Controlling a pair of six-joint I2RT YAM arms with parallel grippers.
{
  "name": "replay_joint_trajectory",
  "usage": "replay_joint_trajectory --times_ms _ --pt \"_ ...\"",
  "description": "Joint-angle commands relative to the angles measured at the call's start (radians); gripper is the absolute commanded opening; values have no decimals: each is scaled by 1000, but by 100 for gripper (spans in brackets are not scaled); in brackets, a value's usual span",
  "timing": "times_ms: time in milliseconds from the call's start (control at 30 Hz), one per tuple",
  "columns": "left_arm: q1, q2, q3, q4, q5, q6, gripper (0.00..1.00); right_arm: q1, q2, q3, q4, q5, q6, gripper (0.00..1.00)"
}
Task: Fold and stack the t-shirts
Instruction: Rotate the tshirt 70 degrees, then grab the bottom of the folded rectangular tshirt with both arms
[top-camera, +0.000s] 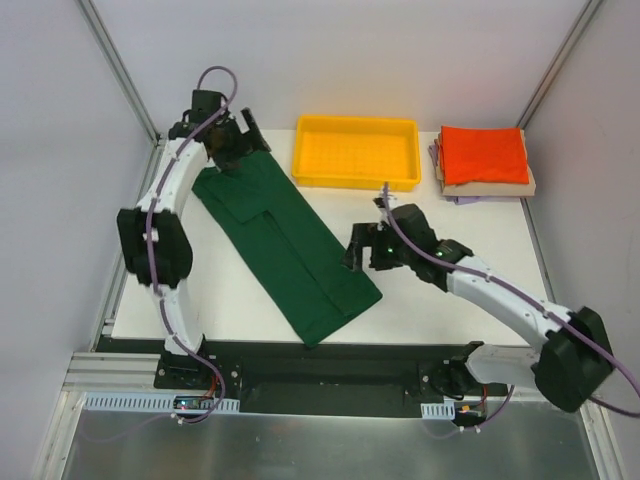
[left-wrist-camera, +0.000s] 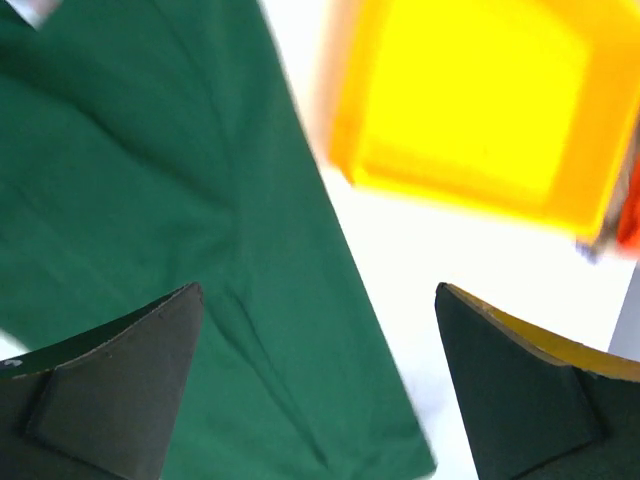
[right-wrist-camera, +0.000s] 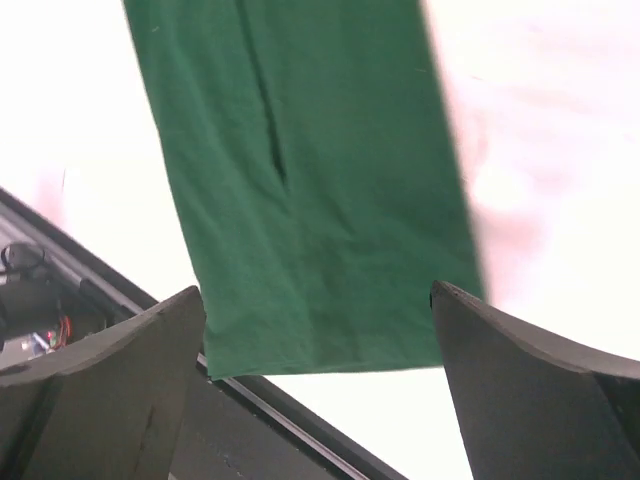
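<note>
The dark green t-shirt lies as a long folded strip, running diagonally from the back left to the table's front edge. My left gripper hovers open over its far end; in the left wrist view the green cloth fills the space below the spread jaws. My right gripper is open just right of the strip's near end. In the right wrist view the shirt's hem lies between the fingers. A stack of folded shirts, orange-red over tan and lavender, sits at the back right.
The yellow plastic tray stands at the back centre, right of my left gripper, and shows in the left wrist view. The dark front rail runs just past the shirt's near end. White table lies between the tray and my right arm.
</note>
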Motion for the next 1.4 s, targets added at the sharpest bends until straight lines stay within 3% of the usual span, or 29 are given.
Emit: replay_joint_trajectory --times_ms 0,67,200,433,533,667,967,1200,1367 --pt "-253 -412 -326 21 -196 172 99 -83 -149 -153 -31 99 117 96" --pt "-362 -571 -513 74 -197 184 99 -109 -219 -213 -26 101 136 96" --pt "-601 -729 -802 137 -178 171 99 -145 -341 -306 -37 95 145 96" --pt "-967 -744 -991 129 -121 117 92 -171 -367 -363 -55 47 169 96" --pt "-1059 -713 -1019 105 -120 94 88 -169 -344 -365 -52 17 179 96" --pt "-1096 -673 -1049 102 -118 56 74 -169 -301 -372 -17 -35 191 98" --pt "-1133 -553 -1086 102 -169 20 61 -168 -223 -392 61 -71 229 99" --pt "-1133 -490 -1099 100 -215 3 39 -145 -149 -391 104 -86 249 91" --pt "-1133 -493 -1094 80 -330 -33 37 -126 -85 -369 123 -80 266 84"
